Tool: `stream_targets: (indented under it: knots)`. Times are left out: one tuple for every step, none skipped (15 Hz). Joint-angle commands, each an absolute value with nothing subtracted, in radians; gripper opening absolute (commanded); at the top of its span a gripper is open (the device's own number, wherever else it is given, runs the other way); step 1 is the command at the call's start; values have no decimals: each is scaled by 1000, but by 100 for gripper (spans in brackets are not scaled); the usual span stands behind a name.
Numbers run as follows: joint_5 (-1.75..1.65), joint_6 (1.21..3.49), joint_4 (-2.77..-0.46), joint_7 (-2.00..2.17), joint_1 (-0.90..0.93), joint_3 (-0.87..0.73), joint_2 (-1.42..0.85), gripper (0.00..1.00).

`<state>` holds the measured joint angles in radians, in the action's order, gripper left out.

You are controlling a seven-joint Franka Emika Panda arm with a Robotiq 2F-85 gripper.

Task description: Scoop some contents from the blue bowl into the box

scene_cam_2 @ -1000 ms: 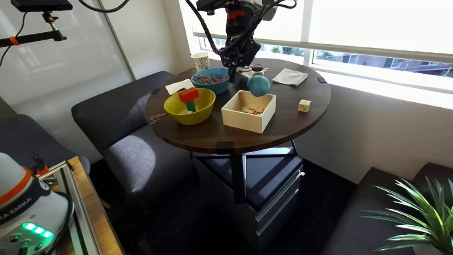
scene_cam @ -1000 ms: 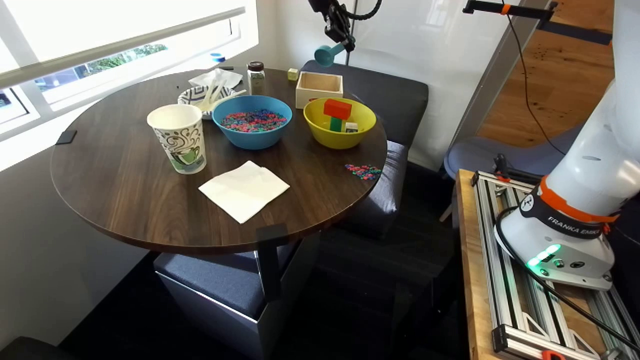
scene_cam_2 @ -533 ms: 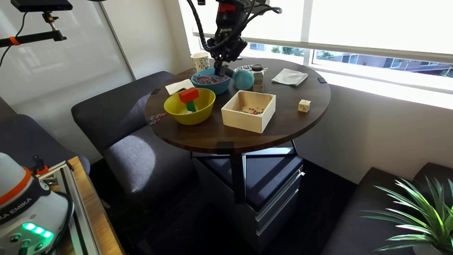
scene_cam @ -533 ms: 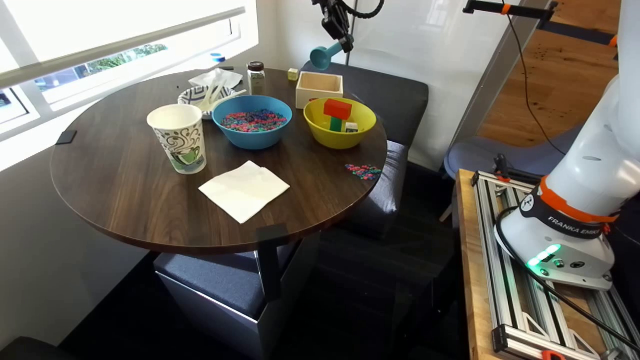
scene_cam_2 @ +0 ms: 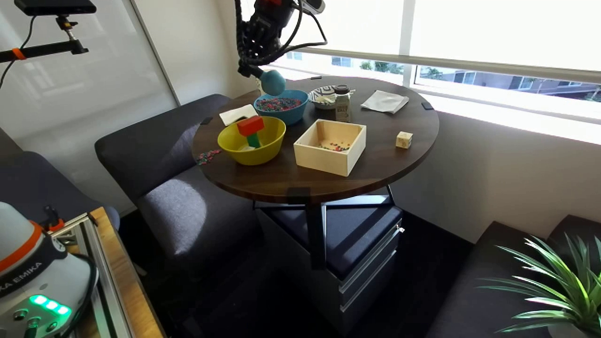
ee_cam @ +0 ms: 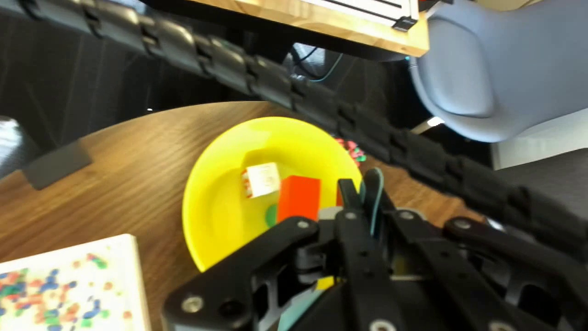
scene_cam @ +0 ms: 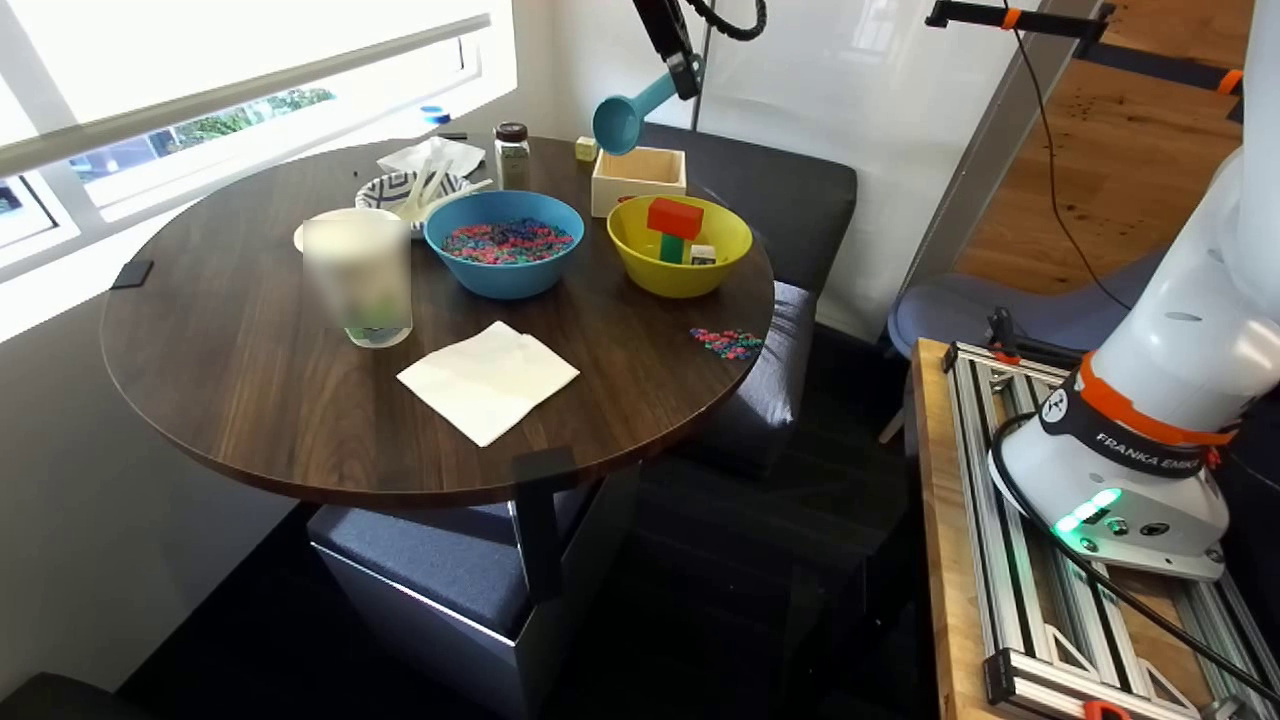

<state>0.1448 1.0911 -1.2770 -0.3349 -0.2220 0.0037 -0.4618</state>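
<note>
Tool (scene_cam: 686, 78) clamped onto the scoop (scene_cam: 618, 125) by its handle, jaws drawn in against it. Scoop tilted, in the air above the worktop (scene_cam: 240, 370). In an exterior view: blue bowl (scene_cam_2: 288, 116) far, coloured bits (scene_cam_2: 277, 104) inside; yellow bowl (scene_cam_2: 253, 157) near left, red block (scene_cam_2: 250, 125) above green block (scene_cam_2: 253, 141) in it; box (scene_cam_2: 321, 160) near right, scattered bits (scene_cam_2: 335, 147) on its floor. Cup (scene_cam: 365, 275) left of blue bowl, mostly smeared in an exterior view.

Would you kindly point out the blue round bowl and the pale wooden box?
Blue round bowl (scene_cam: 507, 282), in an exterior view: outer wall.
Pale wooden box (scene_cam_2: 321, 160), in an exterior view: near outer wall.
</note>
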Motion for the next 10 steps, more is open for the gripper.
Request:
stream_targets:
  knots:
    - [310,1023,-1246,-363,-231,21,-490,2]
    - [348,1013,-1228,-381,-237,24,-512,2]
    - [374,993,-1207,-410,-243,26,-535,2]
    - [403,977,-1179,-434,-253,26,-568,2]
    - [432,962,-1158,-457,-263,27,-597,2]
    - [452,938,-1129,-483,-275,30,-632,2]
    - [478,918,-1107,-498,-289,33,-668,2]
    - [490,894,-1084,-529,-301,40,-699,2]
    - [509,868,-1056,-553,-315,48,-733,2]
    - [515,838,-1029,-582,-324,59,-765,2]
